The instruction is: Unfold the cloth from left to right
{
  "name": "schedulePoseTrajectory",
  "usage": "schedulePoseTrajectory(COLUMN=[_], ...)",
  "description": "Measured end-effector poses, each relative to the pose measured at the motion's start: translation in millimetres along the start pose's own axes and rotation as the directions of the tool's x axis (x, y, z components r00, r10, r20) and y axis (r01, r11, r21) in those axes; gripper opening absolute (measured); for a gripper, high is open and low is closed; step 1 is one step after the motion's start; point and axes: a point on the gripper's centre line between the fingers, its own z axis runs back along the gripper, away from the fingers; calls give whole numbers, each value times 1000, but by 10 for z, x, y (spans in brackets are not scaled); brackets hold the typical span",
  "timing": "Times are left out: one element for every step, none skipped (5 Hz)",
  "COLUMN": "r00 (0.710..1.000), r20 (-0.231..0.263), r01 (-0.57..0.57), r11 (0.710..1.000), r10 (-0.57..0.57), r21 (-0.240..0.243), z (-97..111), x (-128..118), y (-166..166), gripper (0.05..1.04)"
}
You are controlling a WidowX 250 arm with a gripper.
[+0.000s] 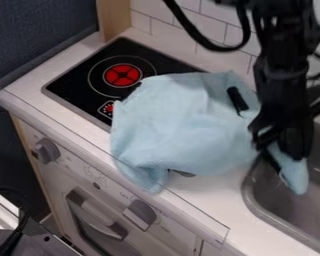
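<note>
Light blue cloth point(186, 127) lies rumpled across stove point(82, 82) and worktop point(213, 197), one end over the sink point(283, 220). Hand point(284, 159) at that end; opening and grip undetermined.

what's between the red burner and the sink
In the camera view, the light blue cloth lies between the red burner and the sink, over part of the stove and counter, with a small dark thing at its upper right.
</note>
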Motion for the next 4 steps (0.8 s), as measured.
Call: schedulePoseTrajectory(r00=[999,999,999,996], r20=[-15,-13,42,90], r01=[-39,-48,-9,5], r11=[998,999,997,994], r10=[39,48,6,-15], r21=[-43,13,72,111], z=[-168,-168,74,332], x=[-2,-61,-184,-257], y=[142,195,173,132], gripper=[88,263,530,841])
